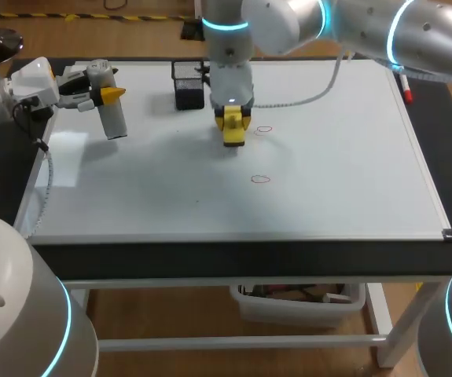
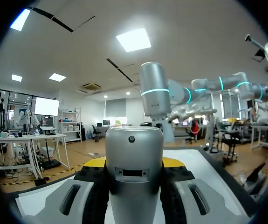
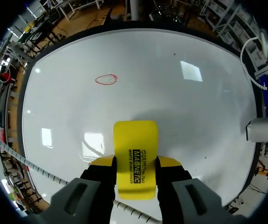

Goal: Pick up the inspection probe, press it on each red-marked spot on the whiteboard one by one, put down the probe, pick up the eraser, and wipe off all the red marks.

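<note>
Nearly upright, probe (image 1: 114, 122) clasped in left pincer (image 2: 134, 163); eraser (image 3: 135, 140) held level, clasped in right pincer (image 3: 136, 162).

The whiteboard (image 1: 328, 181), filling the middle of the head view, is glossy and smooth, mirroring ceiling lights in pale patches. The eraser (image 1: 233, 137) is smooth yellow plastic with a slight sheen. The probe (image 1: 114, 119), at upper left, has a satin grey, metal-like shell. The counter (image 1: 249, 259) edge below the board looks matt black. The fingers (image 3: 101, 181) beside the eraser are matt black.
</note>
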